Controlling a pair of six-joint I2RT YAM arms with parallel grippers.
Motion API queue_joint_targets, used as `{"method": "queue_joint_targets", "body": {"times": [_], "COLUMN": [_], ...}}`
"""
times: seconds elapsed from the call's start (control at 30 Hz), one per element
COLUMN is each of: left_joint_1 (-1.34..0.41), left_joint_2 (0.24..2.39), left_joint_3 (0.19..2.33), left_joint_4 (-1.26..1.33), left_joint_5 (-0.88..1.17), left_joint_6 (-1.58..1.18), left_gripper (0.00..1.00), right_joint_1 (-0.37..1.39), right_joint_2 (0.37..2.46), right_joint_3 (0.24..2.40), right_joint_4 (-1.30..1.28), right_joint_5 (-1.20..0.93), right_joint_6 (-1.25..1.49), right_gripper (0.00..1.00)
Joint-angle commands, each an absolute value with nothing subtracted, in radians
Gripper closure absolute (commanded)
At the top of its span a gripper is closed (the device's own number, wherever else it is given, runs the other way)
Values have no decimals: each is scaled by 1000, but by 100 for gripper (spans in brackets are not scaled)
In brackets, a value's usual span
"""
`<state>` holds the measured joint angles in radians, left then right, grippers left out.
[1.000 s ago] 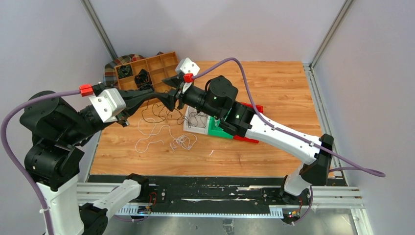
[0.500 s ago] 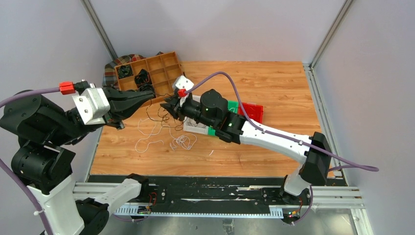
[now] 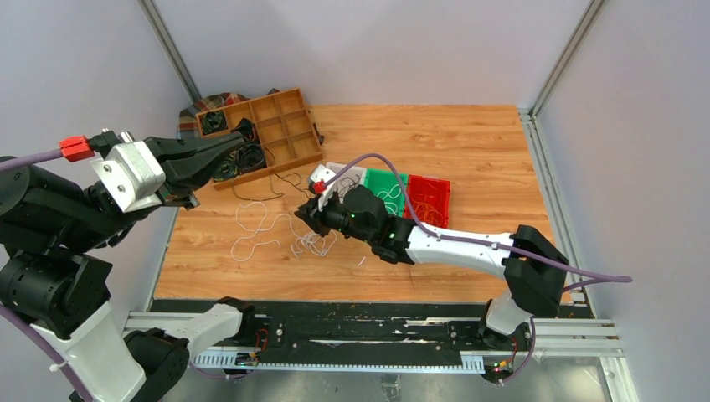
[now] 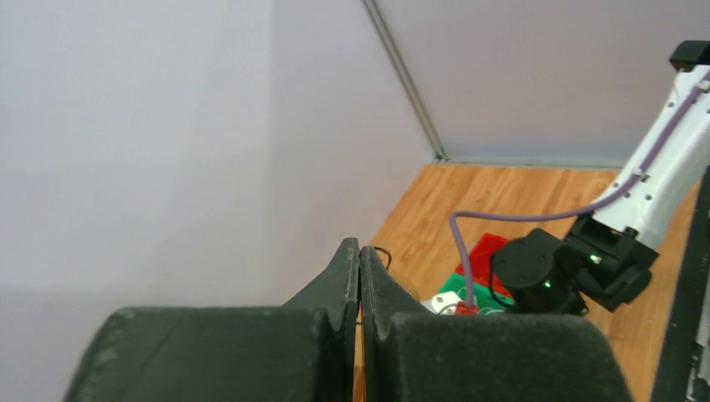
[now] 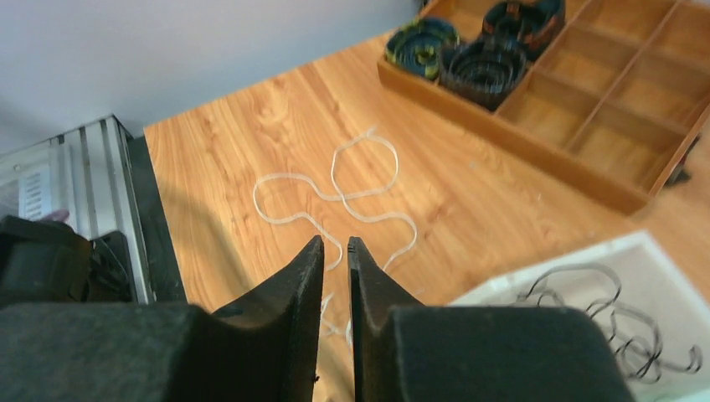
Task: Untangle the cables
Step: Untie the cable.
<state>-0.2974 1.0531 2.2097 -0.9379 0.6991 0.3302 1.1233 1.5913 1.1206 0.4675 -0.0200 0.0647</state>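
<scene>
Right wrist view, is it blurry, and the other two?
Right wrist view: the right hand is dark and soft, the white cable slightly blurred. Left wrist view: the left hand looms out of focus. Top external view: sharp, evenly lit.

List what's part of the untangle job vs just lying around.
Job:
- white cables, loose on the table
- thin black cable beside them
- white tray, green tray, red tray: likely bins for separated cables

Lying about:
- wooden divider tray
- thick black coils in it
- plaid cloth behind it
</scene>
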Motion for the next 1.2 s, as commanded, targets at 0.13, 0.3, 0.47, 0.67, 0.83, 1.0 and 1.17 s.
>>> {"method": "queue_joint_targets", "body": {"times": [0.13,0.3,0.47,0.67,0.83,1.0,1.17], "left_joint_1": [-301,-302,-302,-302,-302,-301,-302], "left_joint_2": [1102,1100,1103,1114,1120,1128,1125], "left_joint_3": [2309,2297,2296,2315,2328,2341,2327], "left_joint_4": [-912,-860,-830,-796,-783,-727,-721], "left_joint_5": [504,454,418,369,346,276,275], "left_joint_6": [394,401,415,440,472,512,527], "left_gripper": [99,100,100,100,100,100,100], "right_joint_1": [1102,1097,1095,1094,1093,1092,1089], "right_joint_2": [1575,1574,1565,1559,1554,1545,1525], "right_joint_3": [954,874,800,733,707,659,617], "right_joint_4": [595,629,653,689,696,734,773], "right_joint_5": [34,52,59,75,83,92,106], "right_joint_6": [200,239,272,302,318,334,359], "right_gripper": [84,88,88,86,86,73,53]}}
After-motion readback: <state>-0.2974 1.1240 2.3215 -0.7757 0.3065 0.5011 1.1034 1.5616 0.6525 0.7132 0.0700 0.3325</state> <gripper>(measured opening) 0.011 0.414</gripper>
